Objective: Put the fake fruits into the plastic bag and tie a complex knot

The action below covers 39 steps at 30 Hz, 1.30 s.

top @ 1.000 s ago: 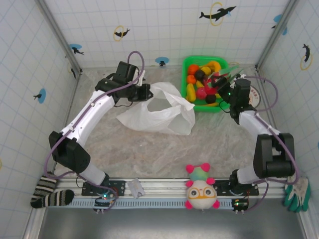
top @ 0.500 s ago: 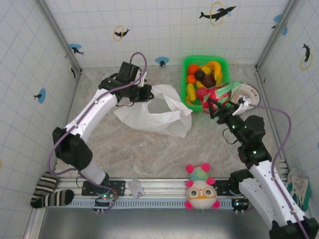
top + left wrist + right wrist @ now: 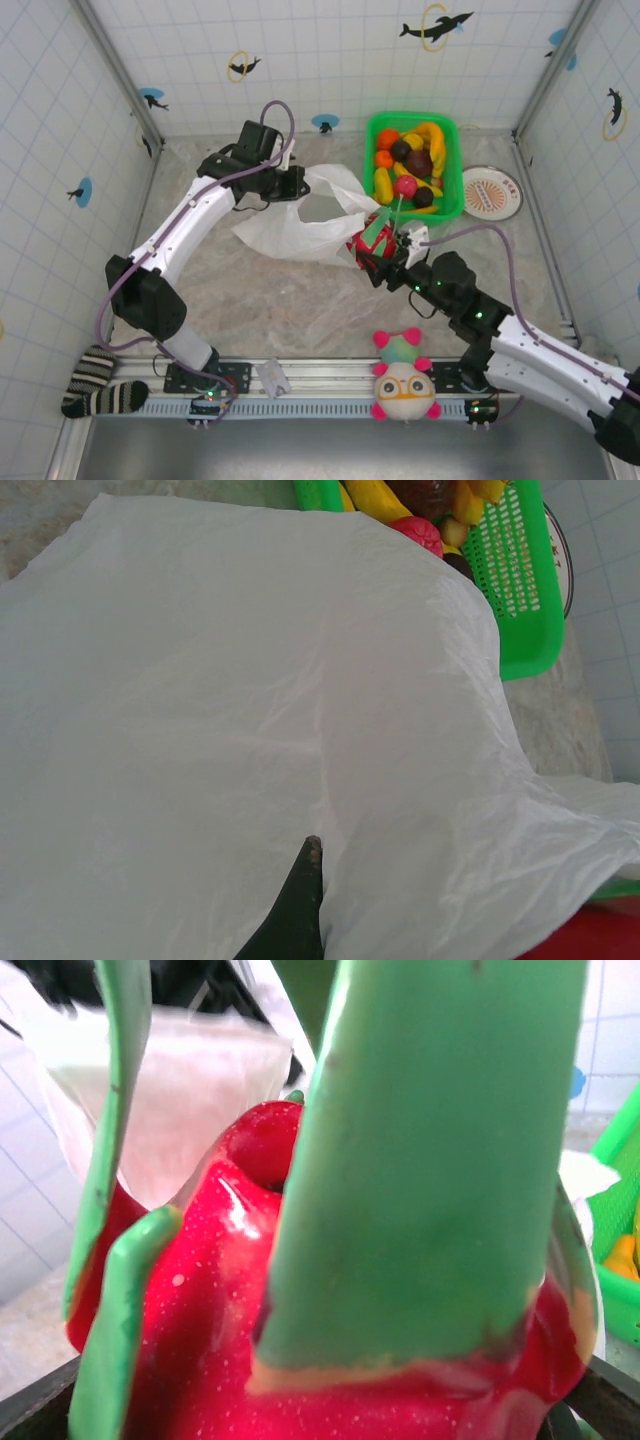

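The dragon fruit [image 3: 365, 238], red with green scales, sits in the right gripper [image 3: 385, 250], raised over the table [image 3: 300, 300] at the near right edge of the plastic bag [image 3: 300, 232]. In the right wrist view the dragon fruit [image 3: 220, 1290] is so close that its green scales blur and cover most of the picture. Of the fingers [image 3: 30, 1412] only dark corners show at the bottom, spread wide around the fruit's body. Behind it the white bag [image 3: 190, 1090] shows faintly, with a strip of the green basket [image 3: 615, 1170] at the right edge.

The bag lies crumpled on the table with its mouth lifted at the far side, where the left gripper [image 3: 288, 186] pinches its rim, fingers pressed together. In the left wrist view the bag [image 3: 250, 710] spreads over nearly everything. One dark fingertip [image 3: 303, 880] pokes up in front of the film, and the other is hidden. A red patch at the bottom right corner is cut off and cannot be identified.

The other fruits [image 3: 410, 160] lie piled in the basket [image 3: 372, 130], just beyond the bag's right side: orange, yellow, dark purple and red ones, partly overlapping. Right of the basket is a round plate [image 3: 492, 192]. At the near edge a plush toy [image 3: 403, 382] sits between the arm bases, and a striped sock [image 3: 98, 388] lies at the left corner.
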Each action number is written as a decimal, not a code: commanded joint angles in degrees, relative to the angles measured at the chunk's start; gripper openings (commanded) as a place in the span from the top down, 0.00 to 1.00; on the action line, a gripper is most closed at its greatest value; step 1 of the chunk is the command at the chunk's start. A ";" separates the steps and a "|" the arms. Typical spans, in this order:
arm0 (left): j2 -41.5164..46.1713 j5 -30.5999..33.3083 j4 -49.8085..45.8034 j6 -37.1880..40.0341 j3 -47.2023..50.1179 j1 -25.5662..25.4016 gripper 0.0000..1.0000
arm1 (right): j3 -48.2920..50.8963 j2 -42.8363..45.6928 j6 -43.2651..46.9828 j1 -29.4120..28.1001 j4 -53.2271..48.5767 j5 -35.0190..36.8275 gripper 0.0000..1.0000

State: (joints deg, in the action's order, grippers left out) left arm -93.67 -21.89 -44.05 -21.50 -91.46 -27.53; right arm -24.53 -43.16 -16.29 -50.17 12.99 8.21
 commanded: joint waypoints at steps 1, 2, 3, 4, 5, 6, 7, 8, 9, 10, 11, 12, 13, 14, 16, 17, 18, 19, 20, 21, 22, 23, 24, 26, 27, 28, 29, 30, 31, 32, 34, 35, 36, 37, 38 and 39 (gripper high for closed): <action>1.07 -1.21 -0.32 0.68 -1.09 0.39 0.98 | -0.51 -2.44 4.51 -0.50 10.12 4.13 0.37; 1.16 -1.58 -0.54 1.22 -1.01 0.43 0.98 | -0.46 -3.00 5.52 -0.50 10.23 5.50 0.37; 1.33 -2.04 -0.79 1.96 -0.96 0.46 0.98 | -0.28 -3.47 7.01 -0.37 10.84 6.69 0.37; 1.53 -2.96 -0.94 2.91 -0.87 0.46 0.97 | 0.21 -3.96 8.63 -0.30 12.03 7.61 0.37; 1.64 -3.76 -1.03 3.57 -0.74 0.46 0.96 | 0.60 -4.34 10.13 -0.15 13.29 7.72 0.37; 1.76 -4.39 -1.12 4.18 -0.65 0.46 0.96 | 0.78 -4.93 11.97 -0.02 14.03 7.29 0.37; 1.90 -5.61 -1.14 5.03 -0.57 0.46 0.96 | 0.85 -5.91 14.21 0.03 14.85 6.95 0.37; 2.03 -6.89 -1.08 5.66 -0.48 0.41 0.95 | 0.74 -6.74 15.80 0.07 15.48 6.42 0.37; 2.15 -8.39 -1.12 6.61 -0.47 0.41 0.96 | 0.58 -7.49 16.91 0.25 16.09 5.83 0.37; 2.36 -9.78 -1.21 7.45 -0.43 0.45 0.95 | 0.54 -8.09 17.74 0.73 16.83 5.09 0.37; 2.67 -10.84 -1.47 8.48 -0.39 0.46 0.95 | 0.43 -8.59 18.01 2.11 18.14 3.52 0.37; 3.03 -11.34 -1.83 9.72 -0.30 0.45 0.95 | 0.58 -8.75 17.19 4.13 19.64 1.24 0.37; 3.50 -11.51 -2.36 10.82 -0.30 0.46 0.95 | 0.76 -8.99 15.93 6.37 21.49 -1.32 0.38; 3.73 -11.42 -2.84 11.67 -0.35 0.41 0.95 | 0.69 -9.30 15.07 7.82 22.60 -3.56 0.38; 4.22 -12.39 -3.67 14.21 -0.43 0.45 0.95 | -0.05 -10.55 16.87 8.23 22.93 -6.28 0.38; 4.39 -13.04 -3.67 14.79 -0.23 0.43 0.94 | -0.80 -11.35 18.07 7.66 22.05 -6.84 0.38; 4.50 -13.78 -3.58 15.33 -0.21 0.45 0.94 | -1.80 -12.82 19.24 7.09 21.26 -7.79 0.38; 4.55 -14.36 -3.46 15.73 -0.21 0.44 0.94 | -2.24 -13.94 19.87 6.89 21.39 -9.03 0.38; 4.54 -14.86 -3.37 16.22 -0.21 0.41 0.94 | -2.25 -14.64 19.88 6.84 22.19 -9.93 0.38; 4.63 -15.21 -3.07 16.72 -0.21 0.46 0.94 | -1.83 -15.79 19.60 6.93 24.54 -11.21 0.38; 4.70 -15.41 -2.75 17.29 -0.08 0.45 0.94 | -1.49 -16.56 19.44 6.89 26.36 -12.08 0.38; 4.89 -15.65 -2.24 17.60 0.20 0.46 0.93 | -1.23 -17.34 19.08 6.85 28.14 -12.98 0.38; 4.94 -15.85 -1.72 17.79 0.39 0.41 0.93 | -1.44 -18.30 18.76 6.64 29.14 -14.08 0.38; 5.01 -16.66 -0.92 18.08 0.79 0.41 0.93 | -2.57 -19.82 19.07 5.78 28.84 -15.68 0.38; 4.96 -16.95 -0.56 18.07 0.92 0.46 0.93 | -3.45 -20.68 19.51 5.15 28.15 -16.24 0.38; 4.84 -17.12 -0.43 18.18 0.93 0.45 0.93 | -3.96 -21.26 19.92 4.63 27.64 -16.58 0.38; 4.73 -17.12 -0.38 18.28 0.93 0.46 0.93 | -4.45 -21.95 20.27 4.20 27.38 -16.64 0.38; 4.57 -17.08 -0.33 18.29 1.00 0.41 0.93 | -4.80 -22.51 20.56 3.93 27.52 -16.39 0.38; 4.47 -17.13 -0.27 18.31 1.10 0.45 0.93 | -4.74 -22.99 20.51 3.81 28.34 -16.30 0.38; 4.30 -16.96 -0.18 18.42 1.27 0.46 0.93 | -4.59 -23.28 20.36 3.78 29.11 -16.30 0.38; 4.32 -16.59 0.01 18.40 1.83 0.46 0.93 | -4.47 -23.38 20.01 3.96 30.86 -16.28 0.38; 4.27 -16.44 0.10 18.51 2.10 0.46 0.93 | -4.54 -23.21 19.92 4.00 31.37 -16.42 0.38; 4.35 -16.39 0.14 18.82 2.39 0.46 0.93 | -4.73 -23.04 19.52 4.12 32.11 -16.67 0.38; 4.29 -16.14 0.39 19.02 2.58 0.44 0.93 | -4.80 -23.03 18.90 4.13 33.35 -17.01 0.38; 4.44 -15.93 0.69 19.14 2.85 0.41 0.93 | -5.07 -23.02 18.09 4.20 34.64 -17.68 0.38; 4.46 -15.76 0.97 19.22 3.12 0.46 0.93 | -5.34 -23.13 16.98 4.10 36.14 -18.25 0.39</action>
State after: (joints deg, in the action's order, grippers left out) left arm -90.50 -37.08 -44.42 -4.25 -89.45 -27.53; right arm -25.87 -66.94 2.61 -46.11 37.65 -8.05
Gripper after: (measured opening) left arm 0.073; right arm 0.904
